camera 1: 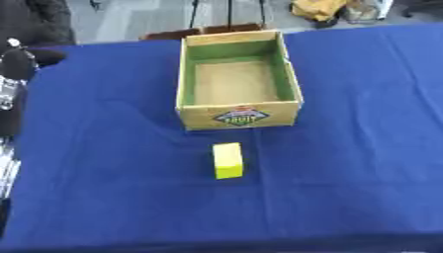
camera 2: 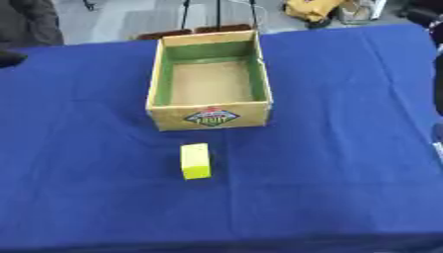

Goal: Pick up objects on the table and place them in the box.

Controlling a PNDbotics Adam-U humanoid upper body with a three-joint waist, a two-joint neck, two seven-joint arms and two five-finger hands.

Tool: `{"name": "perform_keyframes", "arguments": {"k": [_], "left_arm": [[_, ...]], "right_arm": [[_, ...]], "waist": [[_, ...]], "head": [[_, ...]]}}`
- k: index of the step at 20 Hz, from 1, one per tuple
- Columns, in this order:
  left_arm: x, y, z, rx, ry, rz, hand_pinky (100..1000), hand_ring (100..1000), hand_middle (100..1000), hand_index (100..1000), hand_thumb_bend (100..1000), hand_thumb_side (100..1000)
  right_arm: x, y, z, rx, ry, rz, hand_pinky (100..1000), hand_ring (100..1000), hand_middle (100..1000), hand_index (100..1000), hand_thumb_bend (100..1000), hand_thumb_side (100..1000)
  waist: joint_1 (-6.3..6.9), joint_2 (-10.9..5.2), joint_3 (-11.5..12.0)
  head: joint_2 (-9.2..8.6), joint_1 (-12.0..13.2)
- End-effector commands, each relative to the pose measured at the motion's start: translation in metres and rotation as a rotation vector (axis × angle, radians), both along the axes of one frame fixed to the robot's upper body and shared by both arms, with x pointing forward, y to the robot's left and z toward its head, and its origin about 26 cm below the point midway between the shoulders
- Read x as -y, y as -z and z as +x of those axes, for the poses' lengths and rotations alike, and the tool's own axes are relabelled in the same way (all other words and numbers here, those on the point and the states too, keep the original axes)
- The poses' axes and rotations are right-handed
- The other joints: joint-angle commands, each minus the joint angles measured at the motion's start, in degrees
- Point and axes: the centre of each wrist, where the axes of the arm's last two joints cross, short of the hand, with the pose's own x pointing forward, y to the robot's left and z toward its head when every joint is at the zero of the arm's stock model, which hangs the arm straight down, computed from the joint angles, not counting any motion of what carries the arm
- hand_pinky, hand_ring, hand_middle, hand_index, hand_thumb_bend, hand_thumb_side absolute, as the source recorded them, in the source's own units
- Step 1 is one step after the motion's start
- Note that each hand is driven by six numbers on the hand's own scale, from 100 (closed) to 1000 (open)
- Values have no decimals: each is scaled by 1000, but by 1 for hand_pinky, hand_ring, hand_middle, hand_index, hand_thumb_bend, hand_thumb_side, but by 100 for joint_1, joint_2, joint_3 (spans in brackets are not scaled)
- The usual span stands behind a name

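Item: yellow block, lying on our desk near the empty box, within reach; our hands' state we cannot tell.

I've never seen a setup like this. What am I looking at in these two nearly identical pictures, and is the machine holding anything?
Both pictures come from the two eyes of one camera in a humanoid robot's head, looking down at its work, so they nearly match. A table with a blue cloth carries an open wooden box with green inner walls and a fruit label, with nothing visible inside. Just in front of it, apart from it, lies a small yellow block. Dark parts of the robot's left arm show at the left edge, but no hand is clearly visible. The block is not held; whether the machine is holding anything else cannot be told.
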Motion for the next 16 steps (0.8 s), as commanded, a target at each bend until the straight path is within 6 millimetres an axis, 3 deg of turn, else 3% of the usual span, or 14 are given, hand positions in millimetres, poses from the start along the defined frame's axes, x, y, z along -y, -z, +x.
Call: {"name": "perform_keyframes", "arguments": {"k": [1,2,5,16], "left_arm": [[3,-17,2,-2,31,136,789,703,767,875,862,787],[6,-19,3,-12,42,170,784,700,764,873,899,716],[16,-27,9,-38,78,280,776,696,763,873,900,670],[70,-32,37,-104,245,627,704,644,710,860,890,561]], "right_arm": [[1,-6,0,12,-14,-8,798,785,802,913,100,990],[1,-5,0,11,-16,-9,799,785,802,914,100,990],[0,-5,0,7,-21,-12,799,785,802,915,100,990],[-2,-5,1,4,-36,-16,800,785,802,917,100,993]], "waist": [[-6,-84,-6],[-5,-86,-9],[-5,-90,-29],[2,-105,-99]], "head": [[-32,18],[-28,19],[-20,39],[-27,93]]}}
